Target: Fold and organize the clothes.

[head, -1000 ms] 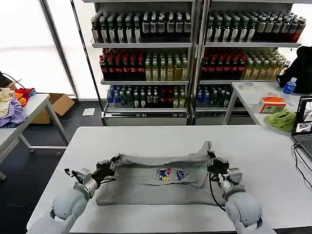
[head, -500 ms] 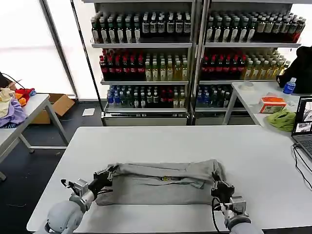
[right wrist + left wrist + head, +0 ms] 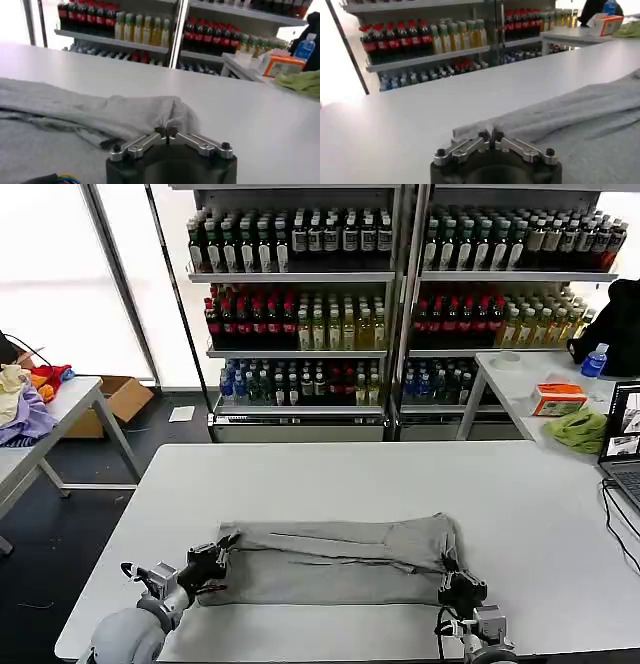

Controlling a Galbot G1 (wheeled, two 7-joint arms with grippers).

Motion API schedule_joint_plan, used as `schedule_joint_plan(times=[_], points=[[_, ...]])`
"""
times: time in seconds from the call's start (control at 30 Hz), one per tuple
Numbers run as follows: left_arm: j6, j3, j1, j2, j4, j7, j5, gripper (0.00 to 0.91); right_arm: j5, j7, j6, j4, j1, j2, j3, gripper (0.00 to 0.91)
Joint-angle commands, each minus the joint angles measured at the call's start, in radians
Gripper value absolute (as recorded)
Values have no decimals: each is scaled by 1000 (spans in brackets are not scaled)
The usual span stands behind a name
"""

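Observation:
A light grey shirt (image 3: 330, 564) lies folded into a wide low band near the front edge of the white table (image 3: 330, 474). My left gripper (image 3: 212, 560) is shut on the shirt's left end, pinching a fold of cloth (image 3: 492, 131). My right gripper (image 3: 456, 586) is shut on the shirt's right end, where the cloth (image 3: 167, 122) bunches between its fingertips. In the left wrist view the shirt (image 3: 580, 115) stretches away from my left gripper (image 3: 491, 135) across the table. The right wrist view shows the shirt (image 3: 75, 112) spread beside my right gripper (image 3: 166, 133). The chest print is hidden inside the fold.
Shelves of bottles (image 3: 400, 294) stand behind the table. A side table on the right holds a green cloth (image 3: 580, 429), an orange box (image 3: 558, 397) and a laptop (image 3: 622, 444). On the left is another table with clothes (image 3: 25, 409). The table's far half is bare.
Both grippers have pulled the shirt's far edge toward the front of the table, folding it over itself. The print that showed a second ago is now covered.

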Motion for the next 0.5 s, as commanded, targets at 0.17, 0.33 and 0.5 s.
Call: schedule_joint_plan(times=[0.17, 0.33, 0.5], points=[[10, -32, 16, -7, -52, -23, 16, 907, -29, 22, 19, -9, -15, 11, -2, 907], [40, -81, 49, -15, -172, -54, -28, 907, 10, 35, 35, 91, -34, 14, 39, 907], [74, -122, 84, -59, -252, -103, -37, 907, 80, 45, 4, 257, -21, -14, 134, 907]])
